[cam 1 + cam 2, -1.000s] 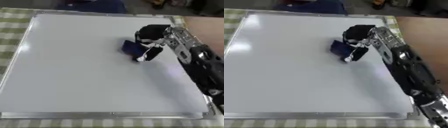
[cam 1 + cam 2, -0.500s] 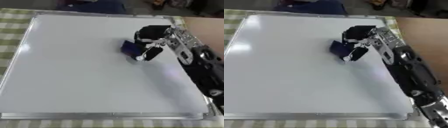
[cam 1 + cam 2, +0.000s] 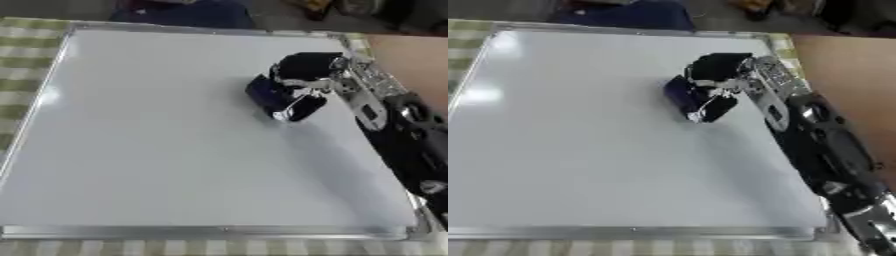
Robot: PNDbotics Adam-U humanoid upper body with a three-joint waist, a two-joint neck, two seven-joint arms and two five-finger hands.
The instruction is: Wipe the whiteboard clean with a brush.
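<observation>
White board fills most of my view, lying flat on a green checked cloth over the bench. I see my right hand in the upper right of the frame, fingers curled round a dark blue brush, which sits pressed on the board right of centre. My arm runs down the right edge. Left hand is out of sight.

Glossy smooth whiteboard, glare at left edge, silver metal frame. Checked woven cloth underneath. Matt dark-blue brush. Right hand black plastic-looking with shiny silver metal parts. Matt brown surface beside.
</observation>
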